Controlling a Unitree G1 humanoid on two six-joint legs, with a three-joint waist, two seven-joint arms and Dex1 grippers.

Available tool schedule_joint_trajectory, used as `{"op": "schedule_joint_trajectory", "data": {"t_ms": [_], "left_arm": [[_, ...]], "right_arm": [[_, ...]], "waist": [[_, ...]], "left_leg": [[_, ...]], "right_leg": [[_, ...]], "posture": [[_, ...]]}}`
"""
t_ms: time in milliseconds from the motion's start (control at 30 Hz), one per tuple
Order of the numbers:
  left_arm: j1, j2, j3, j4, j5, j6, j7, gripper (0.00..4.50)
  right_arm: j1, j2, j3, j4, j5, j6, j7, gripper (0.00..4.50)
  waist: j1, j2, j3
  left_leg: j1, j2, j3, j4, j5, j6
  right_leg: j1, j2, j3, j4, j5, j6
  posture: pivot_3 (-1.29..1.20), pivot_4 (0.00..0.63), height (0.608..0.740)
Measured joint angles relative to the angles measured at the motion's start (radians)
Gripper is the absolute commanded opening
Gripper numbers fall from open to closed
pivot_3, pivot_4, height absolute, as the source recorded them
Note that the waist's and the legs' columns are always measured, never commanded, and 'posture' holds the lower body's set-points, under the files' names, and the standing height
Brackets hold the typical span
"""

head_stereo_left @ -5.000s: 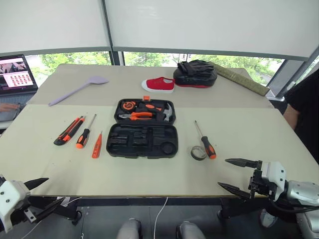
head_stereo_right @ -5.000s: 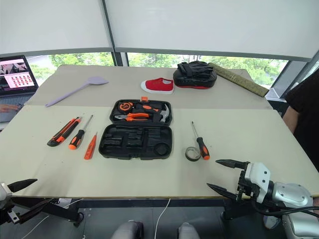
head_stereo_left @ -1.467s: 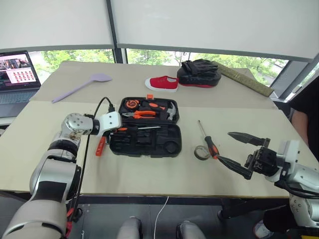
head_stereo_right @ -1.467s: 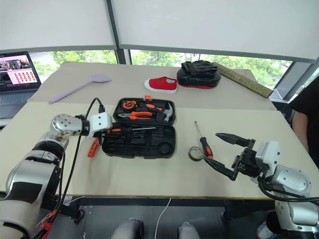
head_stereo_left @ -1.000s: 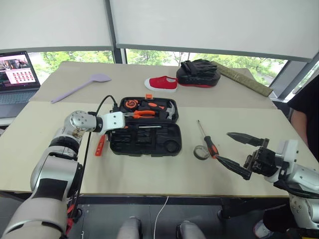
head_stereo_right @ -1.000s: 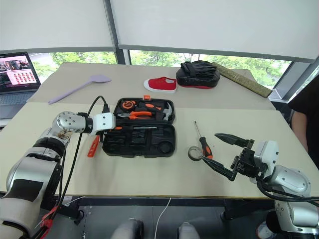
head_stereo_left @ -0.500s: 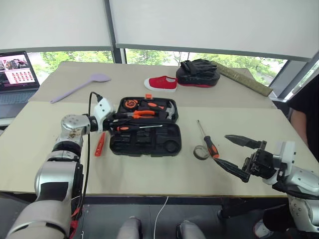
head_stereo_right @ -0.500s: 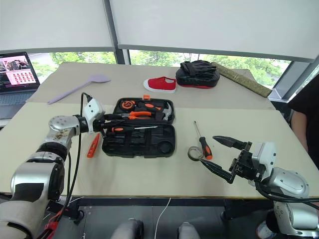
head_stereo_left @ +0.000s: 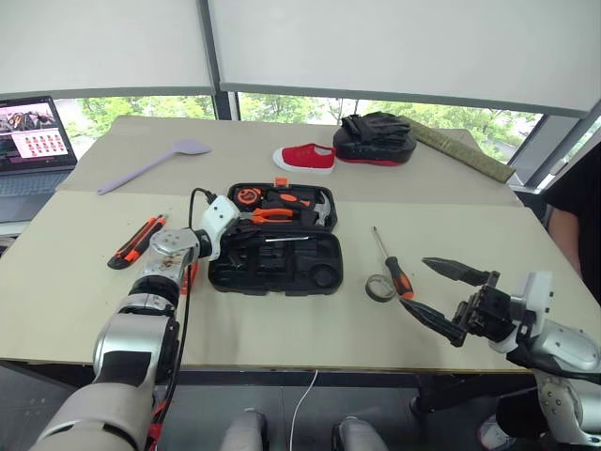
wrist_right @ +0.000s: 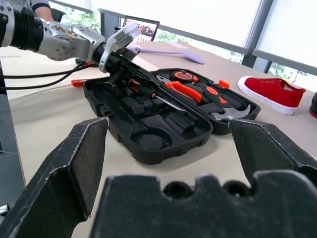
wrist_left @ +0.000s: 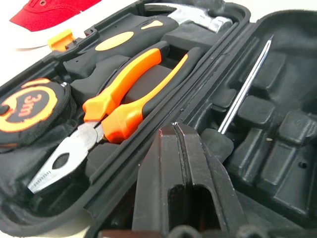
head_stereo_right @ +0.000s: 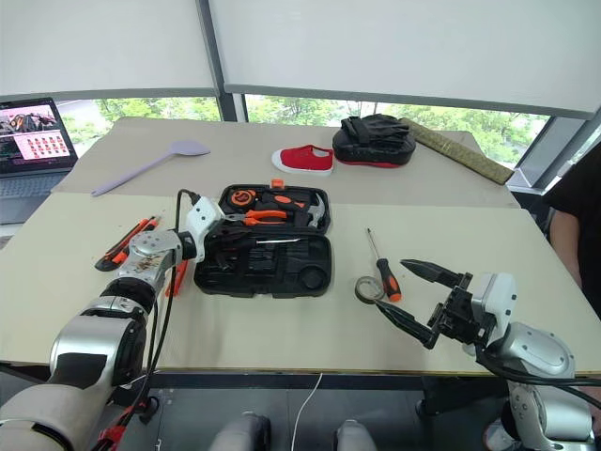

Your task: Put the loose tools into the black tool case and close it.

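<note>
Left eye view: left gripper [head_stereo_left: 228, 239], fingers pressed together, is hovering over the black tool case [head_stereo_left: 275, 254]; right gripper [head_stereo_left: 443, 294] is gaping wide, near right.

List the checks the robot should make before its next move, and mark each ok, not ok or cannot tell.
1. Case open, lid flat: ok.
2. Screwdriver seated in its slot: cannot tell.
3. Left gripper open for the next pick: not ok, shut at the case's edge.
4. Right gripper open: ok.
5. All tools packed: not ok; knife, tape roll and second screwdriver lie on the table.
</note>
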Motion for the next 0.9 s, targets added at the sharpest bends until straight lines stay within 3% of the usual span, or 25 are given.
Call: {"op": "schedule_joint_trajectory", "data": {"t_ms": [333, 567, 900], "left_arm": [[0.047, -0.007, -0.075, -0.081, 0.048, 0.037, 0.065, 0.01], [0.076, -0.017, -0.077, -0.120, 0.040, 0.044, 0.076, 0.01], [0.097, -0.044, 0.108, -0.111, -0.186, 0.130, -0.038, 0.01]], "right_arm": [[0.004, 0.016, 0.018, -0.008, -0.007, 0.000, -0.018, 4.50], [-0.016, 0.022, 0.041, 0.012, -0.022, 0.000, -0.026, 4.50], [-0.011, 0.024, 0.042, 0.012, -0.020, 0.000, -0.028, 4.50]], "waist": [[0.001, 0.010, -0.009], [0.002, 0.013, -0.017], [-0.001, 0.010, -0.015]], "left_leg": [[0.016, 0.000, 0.000, -0.001, -0.001, -0.001], [0.016, -0.001, 0.000, -0.002, -0.001, -0.001], [0.009, -0.001, 0.000, -0.002, -0.001, 0.000]], "right_leg": [[0.015, -0.001, 0.000, -0.002, -0.005, 0.006], [0.015, -0.002, 0.000, -0.002, -0.006, 0.005], [0.009, -0.001, 0.000, -0.002, -0.003, 0.000]], "posture": [[0.00, 0.150, 0.740], [0.00, 0.150, 0.740], [0.00, 0.150, 0.740]]}}
